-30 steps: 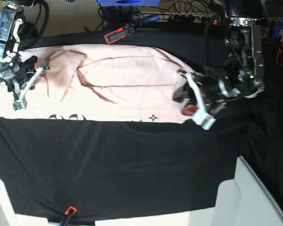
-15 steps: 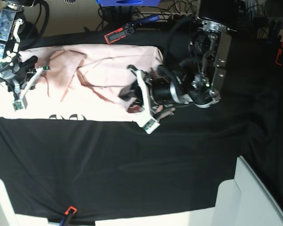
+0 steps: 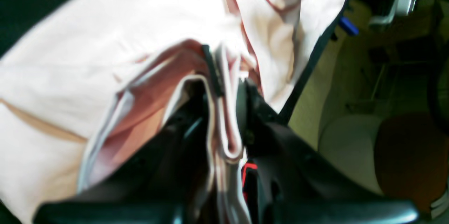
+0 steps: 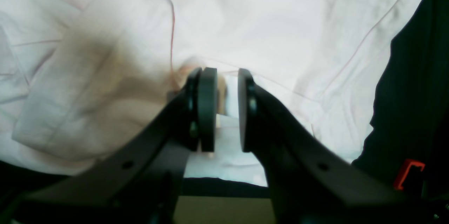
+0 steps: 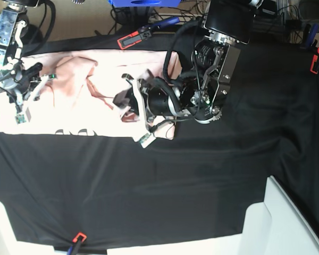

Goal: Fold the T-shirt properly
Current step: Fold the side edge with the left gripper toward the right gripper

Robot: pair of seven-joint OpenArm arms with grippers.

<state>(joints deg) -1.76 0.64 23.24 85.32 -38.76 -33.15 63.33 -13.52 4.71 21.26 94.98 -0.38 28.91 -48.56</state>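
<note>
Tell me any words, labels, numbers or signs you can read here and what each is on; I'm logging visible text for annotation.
Nothing can be read as text.
Black print along the near edge of the T-shirt: only the tops of some curved shapes show in the base view, cut off by the fold, unreadable.
Small green-and-white tags on the right end effector: too small to read.
Both wrist views: plain pink cloth, no lettering in sight.
</note>
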